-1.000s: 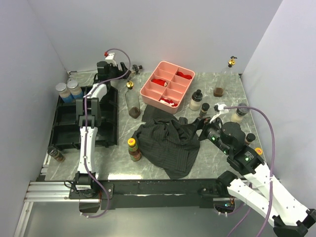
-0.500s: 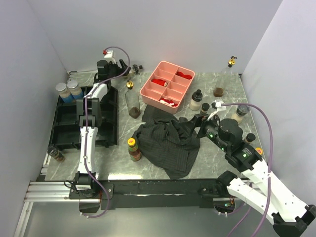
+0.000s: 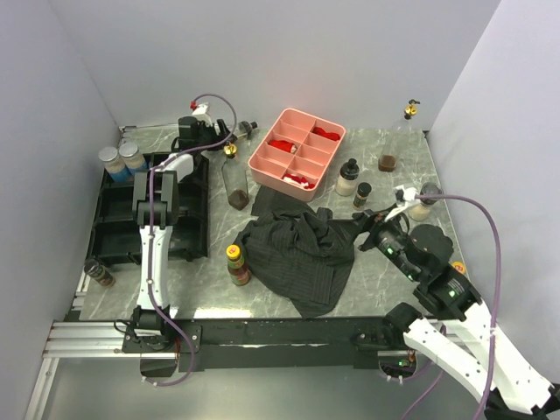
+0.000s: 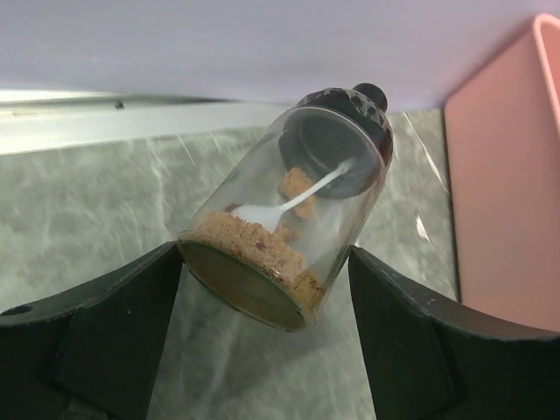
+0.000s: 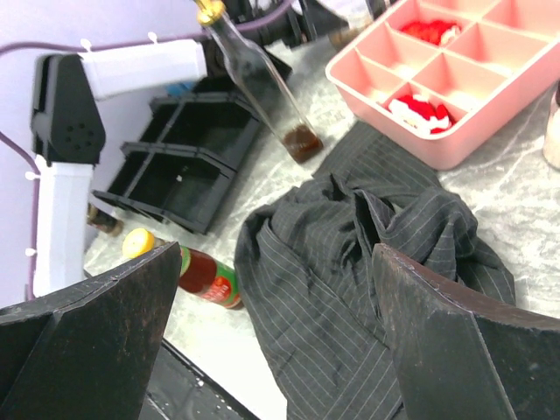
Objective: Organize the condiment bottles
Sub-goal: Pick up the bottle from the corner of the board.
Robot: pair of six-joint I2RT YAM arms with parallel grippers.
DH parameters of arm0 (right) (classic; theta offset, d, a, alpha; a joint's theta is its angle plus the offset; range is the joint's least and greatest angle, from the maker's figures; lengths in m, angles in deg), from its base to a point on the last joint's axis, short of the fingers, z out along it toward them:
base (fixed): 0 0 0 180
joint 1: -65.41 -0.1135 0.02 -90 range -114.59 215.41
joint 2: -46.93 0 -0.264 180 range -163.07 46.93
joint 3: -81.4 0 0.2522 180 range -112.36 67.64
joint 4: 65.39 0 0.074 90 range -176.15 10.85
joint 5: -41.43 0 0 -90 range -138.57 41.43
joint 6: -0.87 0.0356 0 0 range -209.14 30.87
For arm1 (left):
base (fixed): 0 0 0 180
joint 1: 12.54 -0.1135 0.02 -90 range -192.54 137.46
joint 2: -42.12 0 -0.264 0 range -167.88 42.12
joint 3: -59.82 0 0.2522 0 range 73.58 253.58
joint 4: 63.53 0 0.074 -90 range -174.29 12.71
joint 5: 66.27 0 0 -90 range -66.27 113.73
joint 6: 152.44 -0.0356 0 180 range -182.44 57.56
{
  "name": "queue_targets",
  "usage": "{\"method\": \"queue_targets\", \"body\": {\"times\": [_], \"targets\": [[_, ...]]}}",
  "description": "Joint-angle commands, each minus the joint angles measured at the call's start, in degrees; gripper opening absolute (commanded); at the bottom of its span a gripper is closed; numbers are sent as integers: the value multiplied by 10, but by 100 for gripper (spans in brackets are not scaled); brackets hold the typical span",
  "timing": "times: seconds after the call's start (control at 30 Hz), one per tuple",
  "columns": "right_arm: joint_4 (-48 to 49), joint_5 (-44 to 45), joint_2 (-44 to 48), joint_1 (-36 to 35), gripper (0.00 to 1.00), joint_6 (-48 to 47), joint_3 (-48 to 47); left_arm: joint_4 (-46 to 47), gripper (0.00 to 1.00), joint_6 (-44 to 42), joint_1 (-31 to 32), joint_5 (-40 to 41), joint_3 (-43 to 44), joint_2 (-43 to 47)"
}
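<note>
The left hand (image 4: pixel 265 284) is closing on a tilted, black-capped clear jar (image 4: pixel 293 214) at the far edge of the worktop (image 4: pixel 79 210), beside the pink tray (image 4: pixel 507 184). The right hand (image 5: pixel 276 328) is hanging wide open above the dark cloth (image 5: pixel 350 254).

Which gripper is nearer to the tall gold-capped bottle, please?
Left. The left gripper, closing on a small jar, is just behind the tall gold-capped bottle; the right gripper sits far across the dark cloth.

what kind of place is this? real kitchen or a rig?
Probably a lab test cell, not a kitchen: bare white walls box in a marble-look table, two robot arms bolted at its near edge, staged props: condiment bottles, pink divided tray. The left gripper is closing on one small jar.
</note>
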Motion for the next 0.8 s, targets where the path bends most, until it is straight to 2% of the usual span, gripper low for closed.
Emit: {"method": "queue_targets", "body": {"times": [0.0,0.37,0.47,0.5,0.63,0.77], "targets": [[0,5,27,1,97,7,-9,20,78,-9,4,-23,-17,59],[-7,6,26,1,97,8,-15,9,58,-18,4,-42,-21,63],[-5,4,25,1,97,14,-16,14,46,-22,4,-35,-41,79],[-3,3,27,1,96,15,-11,17,37,-21,3,-32,-48,85],[3,3,26,2,96,22,-12,29,19,-3,-5,-23,-71,119],[6,3,24,2,96,19,-16,53,3,74,-28,-56,-76,136]]}}
